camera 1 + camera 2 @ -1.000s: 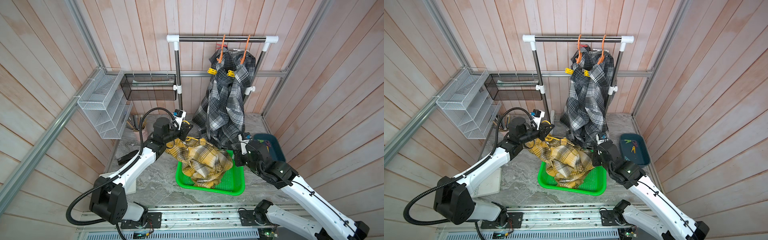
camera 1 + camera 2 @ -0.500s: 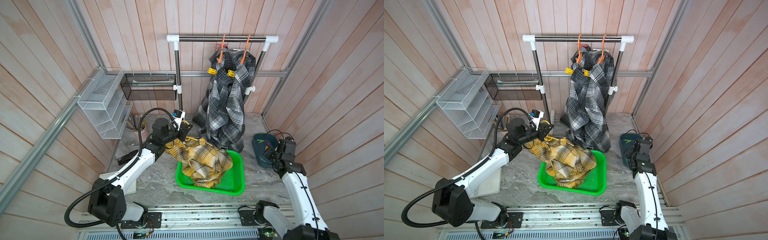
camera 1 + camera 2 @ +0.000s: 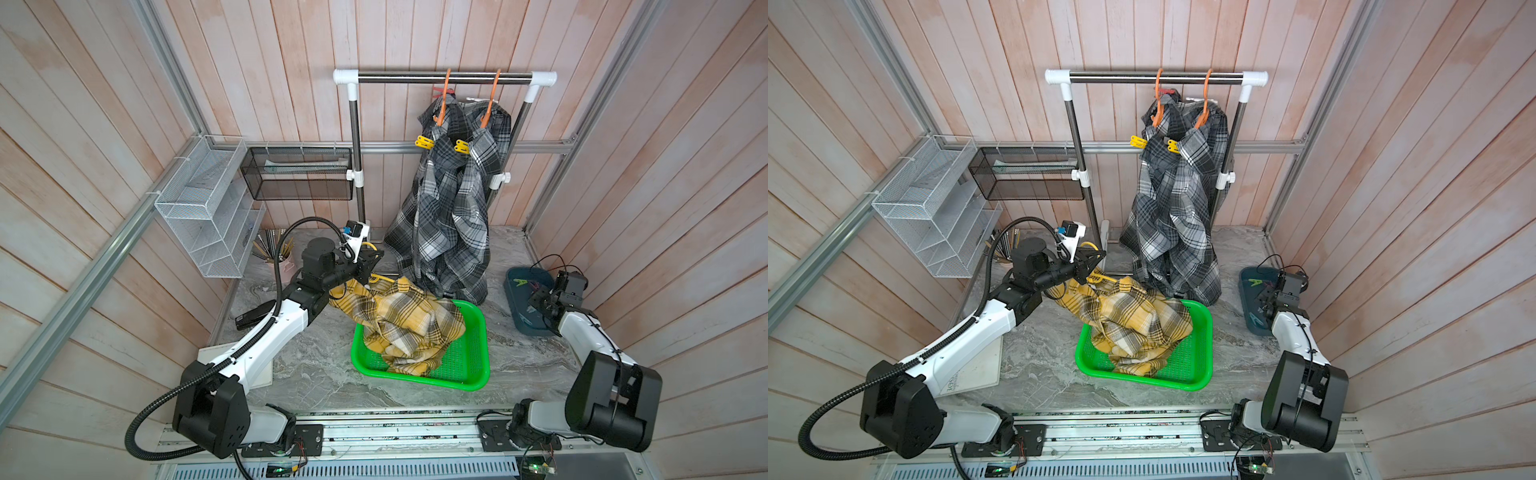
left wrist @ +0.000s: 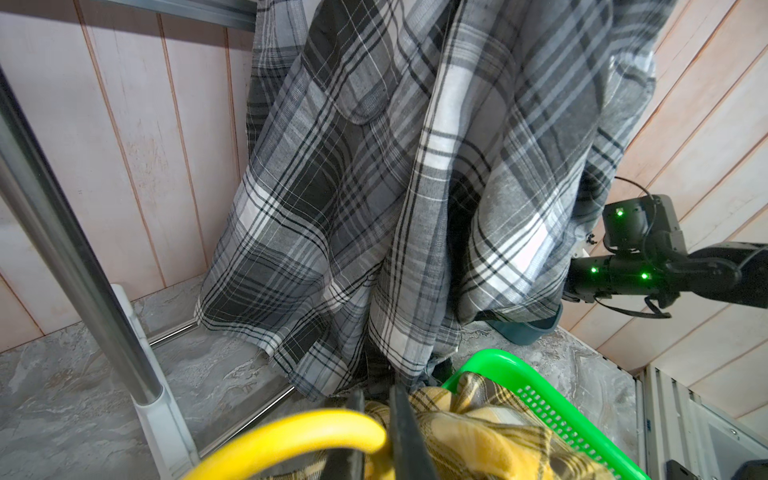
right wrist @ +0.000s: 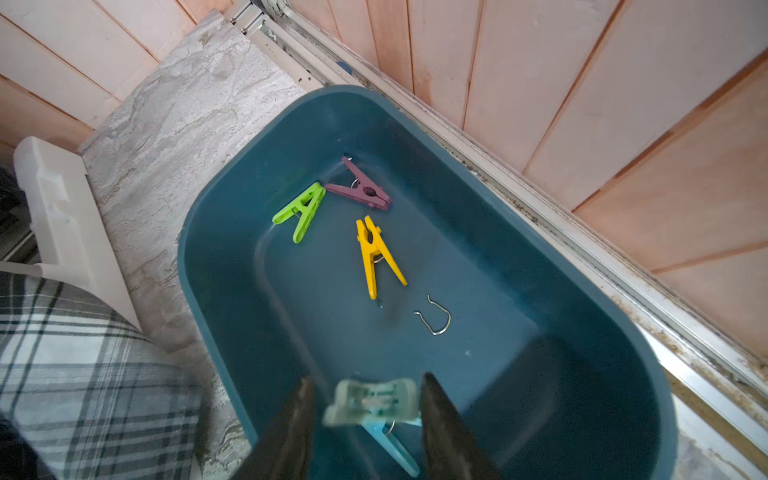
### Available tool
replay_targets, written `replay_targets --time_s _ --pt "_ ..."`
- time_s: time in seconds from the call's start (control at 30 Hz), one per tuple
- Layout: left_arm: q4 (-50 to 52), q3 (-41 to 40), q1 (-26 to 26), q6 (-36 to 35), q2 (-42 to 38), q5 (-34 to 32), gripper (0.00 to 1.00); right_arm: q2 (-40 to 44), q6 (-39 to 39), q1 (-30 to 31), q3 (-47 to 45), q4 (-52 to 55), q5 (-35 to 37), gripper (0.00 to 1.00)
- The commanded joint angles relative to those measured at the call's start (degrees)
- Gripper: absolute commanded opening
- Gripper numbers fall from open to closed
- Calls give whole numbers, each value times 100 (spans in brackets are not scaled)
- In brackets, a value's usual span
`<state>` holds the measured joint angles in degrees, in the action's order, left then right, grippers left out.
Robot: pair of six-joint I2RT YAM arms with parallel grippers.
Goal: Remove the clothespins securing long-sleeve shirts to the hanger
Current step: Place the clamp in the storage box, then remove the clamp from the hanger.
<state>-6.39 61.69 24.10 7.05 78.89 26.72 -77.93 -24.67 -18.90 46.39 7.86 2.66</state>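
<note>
Right pincer (image 5: 368, 380): a second ago it was in by the yellow shirt with jaws closed down. It has since swung out over the blue bin (image 5: 478, 232) and the jaws are now apart. The teal clothespin (image 5: 374, 405) is loose between them, blurred, touching neither jaw that I can see. Reads as mid-drop.

Bin is directly under the tips. Just past the tips, on the bin floor: a loose wire spring (image 5: 434, 316), then the yellow pin (image 5: 374, 255), green pin (image 5: 301, 212) and purple pin (image 5: 361, 193).

My read: one more pin is off and binned.

Left pincer (image 3: 371, 263) hasn't moved. Its jaws are together, apparently clamped on the yellow hanger (image 4: 291, 432). The yellow shirt (image 3: 403, 320) trails from it into the green basket (image 3: 482, 345), well off to the side of the right pincer.

Farthest out, high above both pincers, the grey shirts (image 3: 449, 216) hang on orange hangers (image 3: 445, 95) from the rail (image 3: 469, 76). Yellow clothespin A (image 3: 424, 142) and yellow clothespin B (image 3: 462, 146) are still clipped on. Those look like the remaining work.
</note>
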Motion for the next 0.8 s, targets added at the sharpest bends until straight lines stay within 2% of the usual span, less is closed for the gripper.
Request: replay_targets --time_s 0.0,0.13,0.23,0.3,0.43,0.53,0.63,0.77 --pt "-100 -65 -37 -138 -156 -35 0 235 104 -16 481 77 -142 50" --pt "-101 -68 -46 -142 -157 -43 0 914 19 -5 452 190 -559 55" --pt "-115 -66 -69 -142 -146 -32 0 1664 78 53 278 31 -1527 55" --pt "-111 -67 -80 -125 -137 -16 0 2330 136 309 48 -245 -2077 55" --pt "-132 -79 -118 -116 -133 -6 0 3545 309 1299 51 -400 -2276 59" --pt "-152 -90 -138 -85 -120 26 0 3831 473 2131 327 -398 -2768 59" --pt "-148 -89 -146 -70 -113 49 0 3739 891 3243 623 -186 -2584 59" --pt "-168 -96 -151 -55 -120 49 0 2901 1458 4567 1303 607 -2138 59"
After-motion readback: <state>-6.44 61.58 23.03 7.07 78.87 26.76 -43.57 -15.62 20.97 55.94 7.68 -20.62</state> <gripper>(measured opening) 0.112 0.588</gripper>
